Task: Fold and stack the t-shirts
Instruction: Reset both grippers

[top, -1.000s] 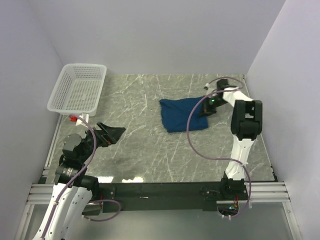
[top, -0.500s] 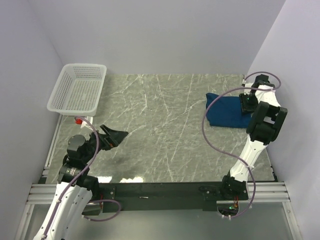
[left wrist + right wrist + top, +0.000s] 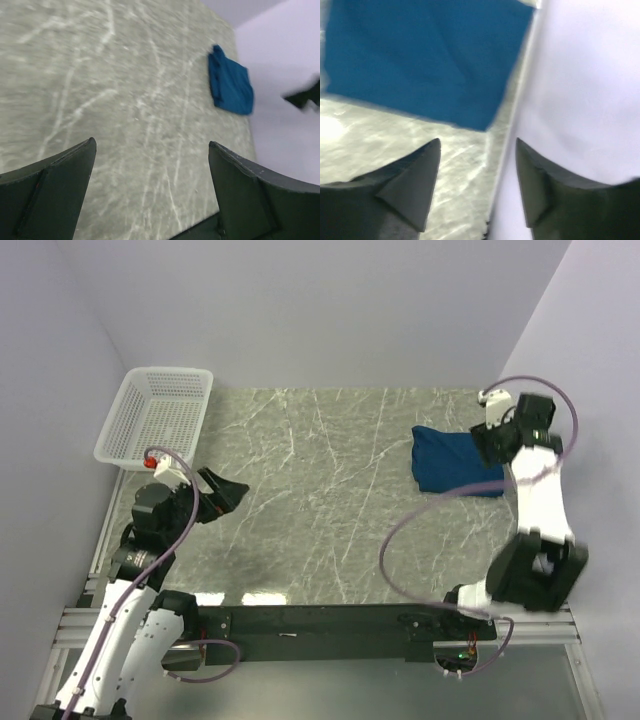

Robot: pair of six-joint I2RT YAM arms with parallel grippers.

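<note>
One dark blue t-shirt [image 3: 455, 462] lies folded into a small rectangle at the far right of the marble table, close to the right wall. It also shows in the left wrist view [image 3: 230, 86] and fills the top of the right wrist view [image 3: 420, 55]. My right gripper [image 3: 492, 443] hovers well above the shirt's right edge. In its own view [image 3: 478, 141] it is open, with only table and wall between its fingers, and the shirt lies ahead of them. My left gripper [image 3: 225, 490] hangs wide open over the table's left side, holding nothing [image 3: 151, 142].
A white mesh basket [image 3: 160, 415] stands at the far left corner, just behind my left arm. The pale right wall [image 3: 580, 90] runs close beside my right gripper and the shirt. Marble table [image 3: 330, 500] lies between the two arms.
My right gripper carried the folded shirt from the table's middle to the far right, then opened, let it go and drew back. The left arm shifted slightly towards the basket.
</note>
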